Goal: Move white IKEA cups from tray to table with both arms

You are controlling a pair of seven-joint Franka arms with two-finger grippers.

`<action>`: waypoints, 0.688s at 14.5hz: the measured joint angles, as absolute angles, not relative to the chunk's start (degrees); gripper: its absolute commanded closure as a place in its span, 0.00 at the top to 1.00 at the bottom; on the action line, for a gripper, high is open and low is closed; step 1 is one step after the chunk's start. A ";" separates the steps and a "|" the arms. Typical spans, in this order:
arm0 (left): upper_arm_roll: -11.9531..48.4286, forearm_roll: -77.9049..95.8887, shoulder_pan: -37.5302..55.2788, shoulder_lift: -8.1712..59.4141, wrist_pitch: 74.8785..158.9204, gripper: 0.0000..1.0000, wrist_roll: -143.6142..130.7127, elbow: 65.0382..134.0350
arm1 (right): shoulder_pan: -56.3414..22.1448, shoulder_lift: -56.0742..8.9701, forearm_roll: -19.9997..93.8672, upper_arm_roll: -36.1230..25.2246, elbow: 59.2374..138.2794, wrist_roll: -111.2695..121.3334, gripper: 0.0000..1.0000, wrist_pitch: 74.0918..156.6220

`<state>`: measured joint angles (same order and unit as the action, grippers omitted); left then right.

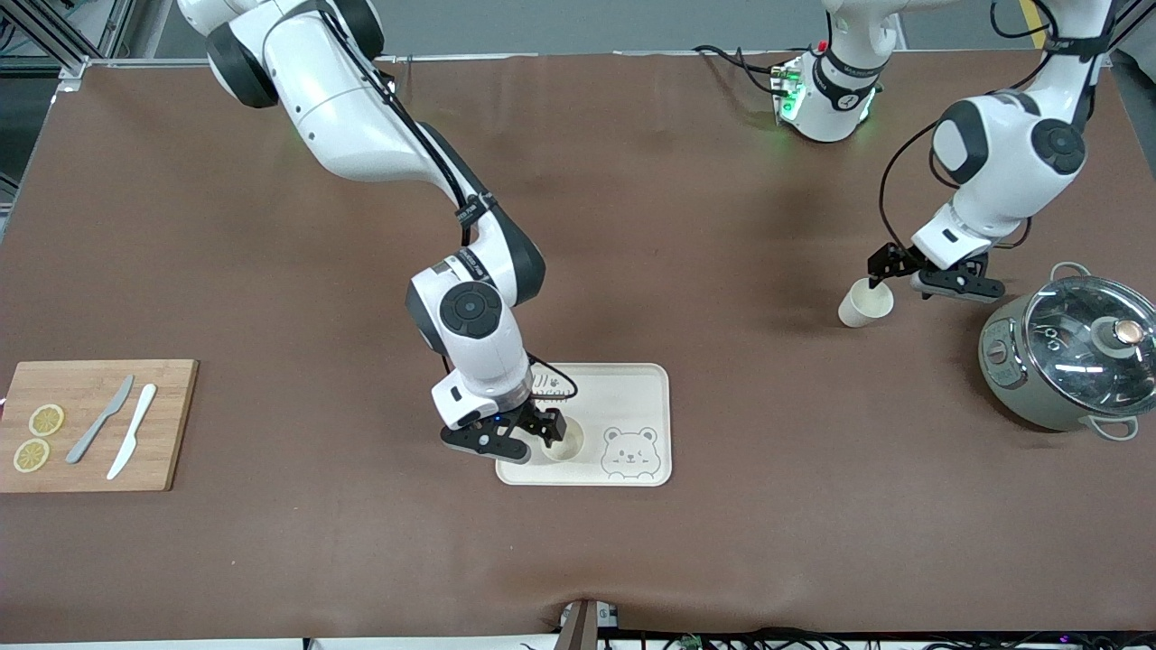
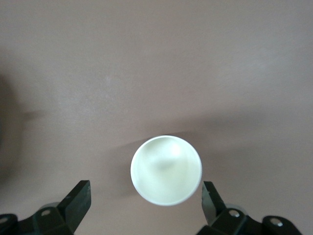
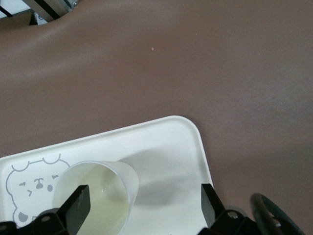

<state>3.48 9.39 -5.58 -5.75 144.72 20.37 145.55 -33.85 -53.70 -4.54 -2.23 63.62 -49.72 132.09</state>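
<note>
While both arms reach over the brown worktop [image 1: 632, 560]:
Left hand [image 1: 890, 271]: fingers apart, raised above the first cup [image 1: 865, 302].
First cup: upright on the worktop, near the pot [image 1: 1070, 352].
Right hand [image 1: 533, 431]: fingers apart, one finger [image 3: 78, 203] in front of the second cup [image 1: 564, 438].
Second cup: on the tray [image 1: 655, 397], beside its bear drawing [image 1: 629, 451].

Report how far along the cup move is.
Done: one white cup stands on the table, the open left gripper up above it. In hand: the open right gripper is above the second cup on the tray. Left: lift that cup onto the table.
</note>
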 measured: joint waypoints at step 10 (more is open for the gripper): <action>4.22 3.74 1.47 -4.08 111.32 1.00 -0.39 113.17 | -34.75 -56.91 -4.64 -2.73 63.53 -50.07 1.00 135.10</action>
<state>4.22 3.74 1.47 -4.08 111.32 -0.39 113.17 -34.75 -56.91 -4.64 -2.73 63.53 -50.07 135.10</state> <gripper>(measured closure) 0.000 0.000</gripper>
